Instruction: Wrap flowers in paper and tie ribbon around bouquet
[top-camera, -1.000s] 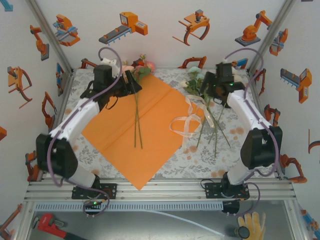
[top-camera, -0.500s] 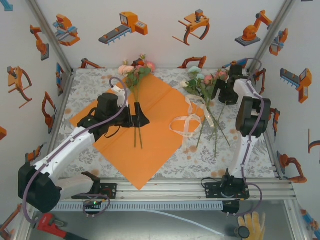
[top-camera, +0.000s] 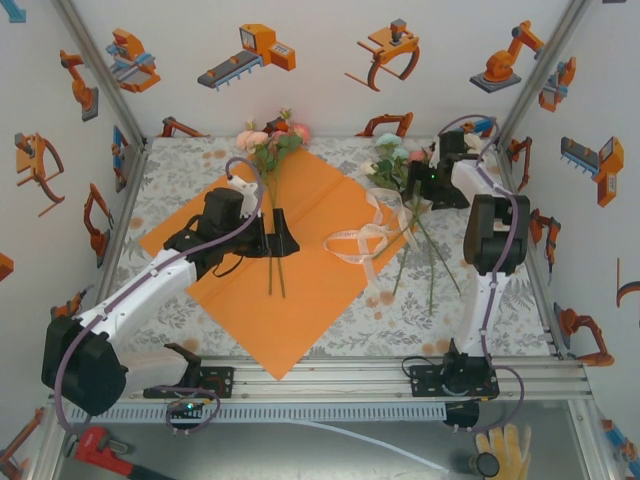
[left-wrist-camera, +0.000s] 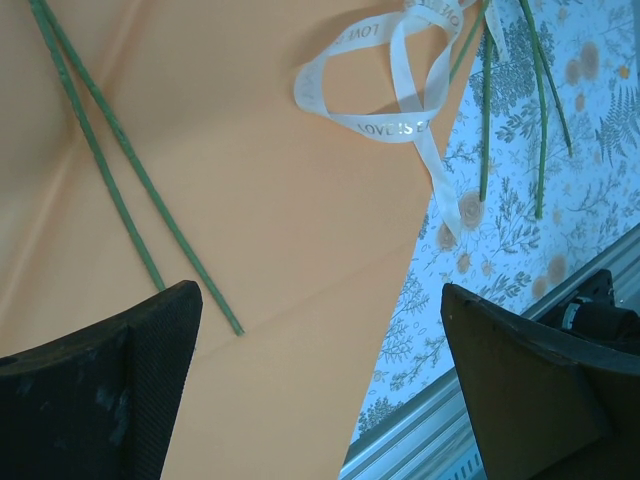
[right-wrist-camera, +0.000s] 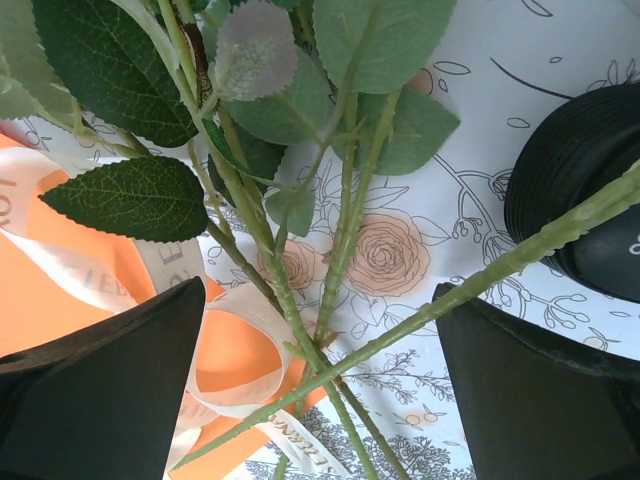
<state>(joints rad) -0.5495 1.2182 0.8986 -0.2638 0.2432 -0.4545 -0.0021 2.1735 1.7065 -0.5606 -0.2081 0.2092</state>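
Note:
The orange paper (top-camera: 310, 270) lies flat as a diamond on the table. Two flowers (top-camera: 270, 150) rest on it, their thin stems (left-wrist-camera: 130, 190) running down the sheet. My left gripper (top-camera: 283, 240) hovers over those stems, open; in its wrist view a stem's end, paper (left-wrist-camera: 280, 260) and some of the floral cloth lie between its fingers (left-wrist-camera: 110, 390). A second bunch of flowers (top-camera: 398, 165) lies at the paper's right corner. My right gripper (top-camera: 425, 187) is open over it, and its crossed stems (right-wrist-camera: 340, 270) pass between the fingers (right-wrist-camera: 100, 400). The cream ribbon (top-camera: 360, 240) loops beside them.
A floral cloth (top-camera: 450, 300) covers the table. The aluminium front rail (top-camera: 330, 378) bounds the near edge. Walls with orange robot stickers close in the back and both sides. A black rounded part (right-wrist-camera: 590, 200) sits close to the right finger.
My left gripper moved from the blooms down along the stems and opened wide. The right arm swung to the back right, then in over the second bunch. The ribbon shifted slightly left.

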